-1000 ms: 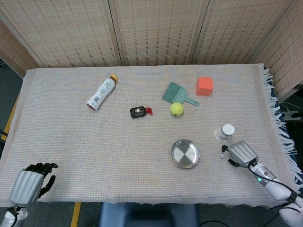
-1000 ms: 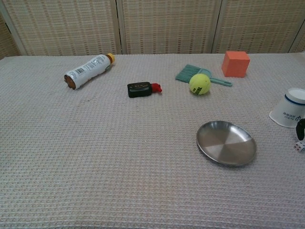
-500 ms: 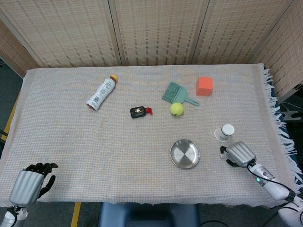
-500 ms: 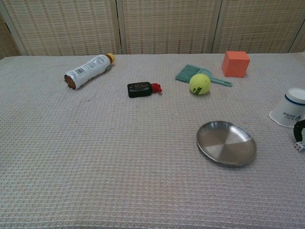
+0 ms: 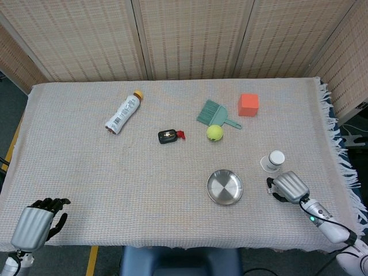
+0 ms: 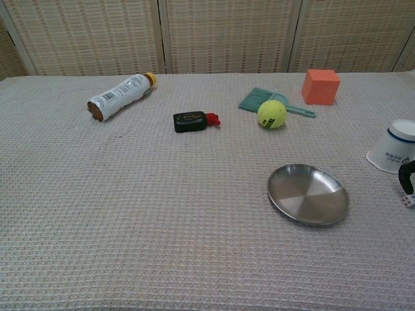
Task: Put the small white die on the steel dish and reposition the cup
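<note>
Head view, from above: the right hand (image 5: 289,187) rests at the near right of the table (image 5: 86,149), just right of the steel dish (image 5: 225,187) and just near the cup (image 5: 272,161), which stands upside down on its rim. The die shows between the fingers and thumb here, but whether it is pinched cannot be told. The left hand (image 5: 35,224) sits at the near left corner, fingers curled in, holding nothing.

Chest view, low and from the front: the die (image 6: 408,201) shows at the right edge, under dark fingertips (image 6: 406,173) and right of the dish (image 6: 308,194); the cup (image 6: 395,155) stands just beyond. Contact is unclear.

Risks, as a judgement: so small a die could slip or roll off the near edge, and the hand could nudge the cup.
</note>
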Robot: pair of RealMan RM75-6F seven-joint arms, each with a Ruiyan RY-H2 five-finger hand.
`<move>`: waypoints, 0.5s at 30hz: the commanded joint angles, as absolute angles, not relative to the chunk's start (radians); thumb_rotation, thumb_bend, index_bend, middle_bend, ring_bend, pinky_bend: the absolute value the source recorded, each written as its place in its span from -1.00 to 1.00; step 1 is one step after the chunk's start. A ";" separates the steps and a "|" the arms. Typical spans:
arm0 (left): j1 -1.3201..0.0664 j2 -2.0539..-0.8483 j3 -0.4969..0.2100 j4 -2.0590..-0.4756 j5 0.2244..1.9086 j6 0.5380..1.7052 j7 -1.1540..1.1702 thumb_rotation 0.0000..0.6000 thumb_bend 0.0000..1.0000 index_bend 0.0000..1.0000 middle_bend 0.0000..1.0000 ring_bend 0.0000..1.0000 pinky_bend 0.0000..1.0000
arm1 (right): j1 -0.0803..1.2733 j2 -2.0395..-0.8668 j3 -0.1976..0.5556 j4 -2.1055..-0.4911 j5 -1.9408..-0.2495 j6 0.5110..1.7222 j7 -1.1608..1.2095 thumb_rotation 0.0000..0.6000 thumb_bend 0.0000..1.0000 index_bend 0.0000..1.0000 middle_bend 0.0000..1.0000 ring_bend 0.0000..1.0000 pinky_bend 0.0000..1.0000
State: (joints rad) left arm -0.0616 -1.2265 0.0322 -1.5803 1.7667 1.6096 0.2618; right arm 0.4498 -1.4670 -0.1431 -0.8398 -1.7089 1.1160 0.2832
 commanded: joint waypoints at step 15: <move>-0.062 -1.226 0.033 -1.581 1.767 1.609 0.261 1.00 -0.22 -0.19 0.04 -0.02 0.26 | 0.446 -1.486 -0.146 -0.812 -1.703 1.126 0.286 1.00 -0.54 -0.15 0.59 0.40 0.89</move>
State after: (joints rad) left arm -0.0624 -1.2265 0.0328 -1.5805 1.7670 1.6085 0.2615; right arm 0.4457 -1.4857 -0.1455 -0.8126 -1.7031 1.1258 0.2852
